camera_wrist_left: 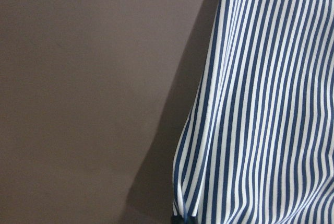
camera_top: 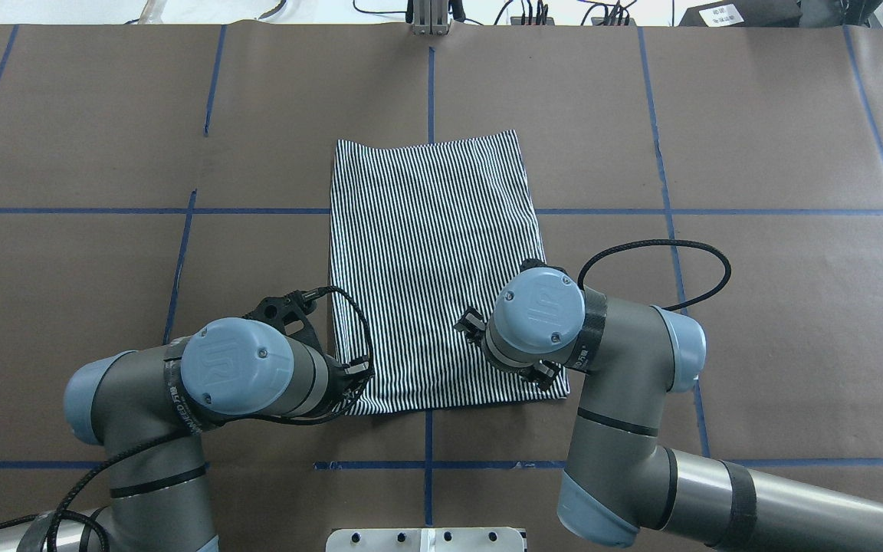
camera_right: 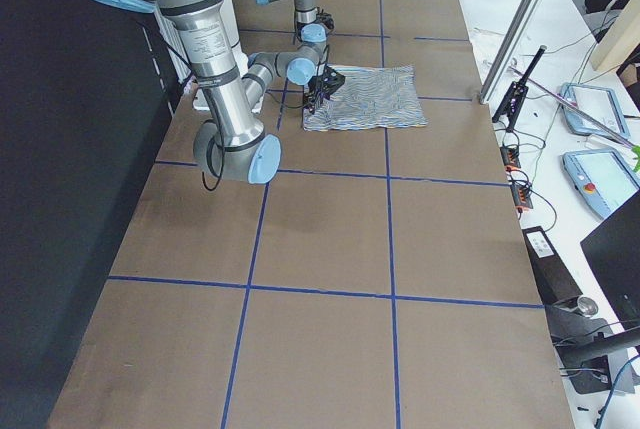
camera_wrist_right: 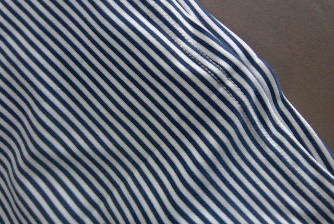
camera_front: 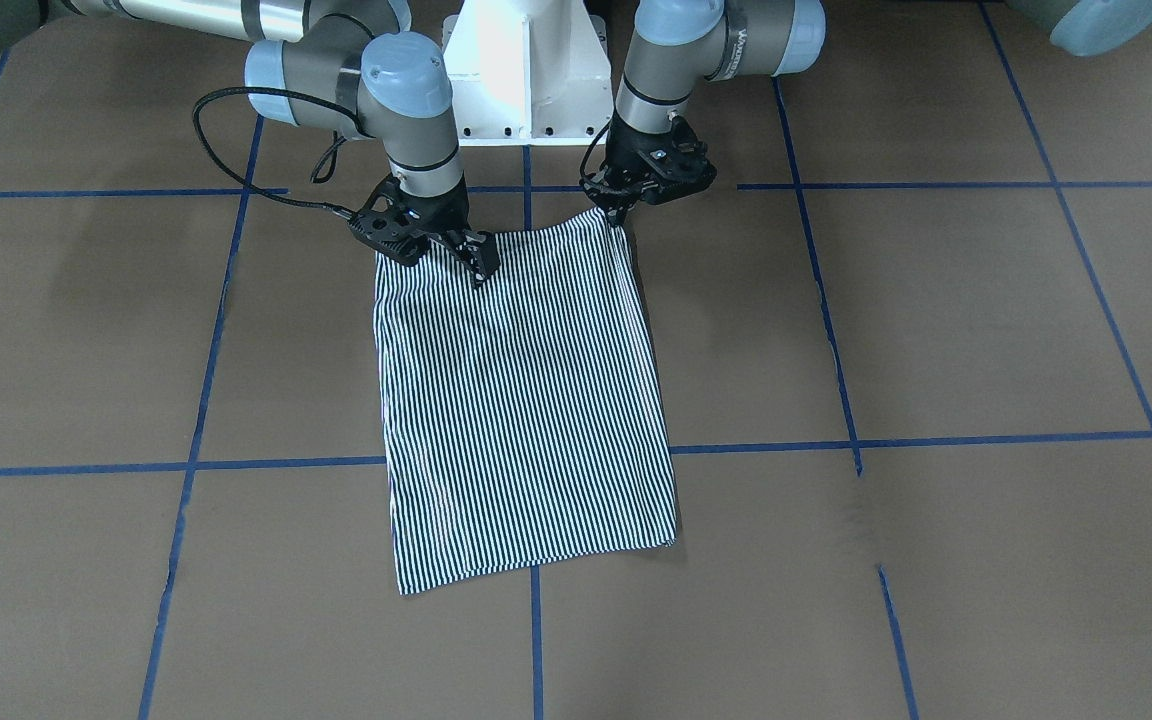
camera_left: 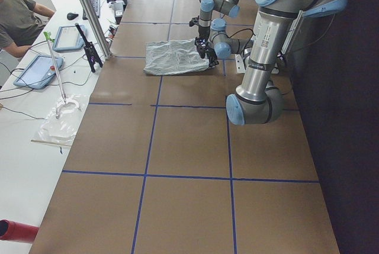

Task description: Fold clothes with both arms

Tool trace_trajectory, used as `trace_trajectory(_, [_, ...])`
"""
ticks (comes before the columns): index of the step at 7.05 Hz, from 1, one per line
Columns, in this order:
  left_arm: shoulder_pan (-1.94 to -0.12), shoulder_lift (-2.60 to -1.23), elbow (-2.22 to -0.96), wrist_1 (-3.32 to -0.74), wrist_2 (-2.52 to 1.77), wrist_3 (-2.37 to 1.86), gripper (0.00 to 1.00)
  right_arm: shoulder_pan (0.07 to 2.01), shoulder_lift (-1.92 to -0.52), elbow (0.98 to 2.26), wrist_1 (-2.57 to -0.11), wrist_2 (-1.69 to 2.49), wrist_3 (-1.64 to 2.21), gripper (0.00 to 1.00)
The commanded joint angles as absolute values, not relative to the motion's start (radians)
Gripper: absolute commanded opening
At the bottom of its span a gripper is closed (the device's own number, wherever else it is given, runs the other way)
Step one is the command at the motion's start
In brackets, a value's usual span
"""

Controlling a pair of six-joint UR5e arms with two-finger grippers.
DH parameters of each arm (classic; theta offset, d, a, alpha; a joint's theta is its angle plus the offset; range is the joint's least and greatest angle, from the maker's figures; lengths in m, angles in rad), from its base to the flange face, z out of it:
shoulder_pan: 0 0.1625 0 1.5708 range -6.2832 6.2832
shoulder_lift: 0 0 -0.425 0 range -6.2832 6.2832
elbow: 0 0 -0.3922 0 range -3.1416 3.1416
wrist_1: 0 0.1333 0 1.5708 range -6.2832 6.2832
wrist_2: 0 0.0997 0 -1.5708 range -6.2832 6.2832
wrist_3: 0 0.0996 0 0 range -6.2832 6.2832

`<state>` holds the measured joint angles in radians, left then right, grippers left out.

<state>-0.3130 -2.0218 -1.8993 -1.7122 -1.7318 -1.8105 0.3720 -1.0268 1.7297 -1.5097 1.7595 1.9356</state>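
While striped shirt point(camera_front: 526, 400) lies on table point(camera_front: 936, 330) | left jaws clench its corner | right jaws: open

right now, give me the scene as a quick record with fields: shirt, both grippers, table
shirt: navy-and-white stripes, folded to a rectangle, mostly flat on the table
left gripper: shut on the shirt's robot-side corner, which is raised a little
right gripper: on the same edge, near the other corner; open
table cover: brown paper with a blue tape grid
collar, buttons: not visible
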Motion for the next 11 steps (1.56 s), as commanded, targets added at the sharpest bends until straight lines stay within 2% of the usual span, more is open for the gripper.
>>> trace_trajectory(1, [-0.313, -2.022, -1.901, -1.712, -1.732, -1.810, 0.00, 0.371, -1.031, 1.729, -1.520, 1.756, 1.936, 1.00])
trace_trajectory(6, [-0.318, -2.022, -1.908, -1.712, -1.730, -1.810, 0.00, 0.370, -1.037, 1.714, -1.519, 1.755, 1.936, 1.00])
trace_trajectory(7, [-0.318, -2.022, -1.908, -1.712, -1.730, -1.810, 0.00, 0.370, -1.035, 1.710, -1.519, 1.747, 1.936, 0.74])
trace_trajectory(8, [-0.318, -2.022, -1.908, -1.712, -1.730, -1.810, 0.00, 0.370, -1.035, 1.712, -1.519, 1.747, 1.934, 0.27])
trace_trajectory(9, [-0.318, -2.022, -1.910, -1.712, -1.730, -1.812, 0.00, 0.368, -1.034, 1.713, -1.520, 1.747, 1.930, 0.01])
trace_trajectory(11, [-0.322, -2.022, -1.910, -1.710, -1.730, -1.810, 0.00, 0.368, -1.028, 1.713, -1.520, 1.749, 1.927, 0.00])
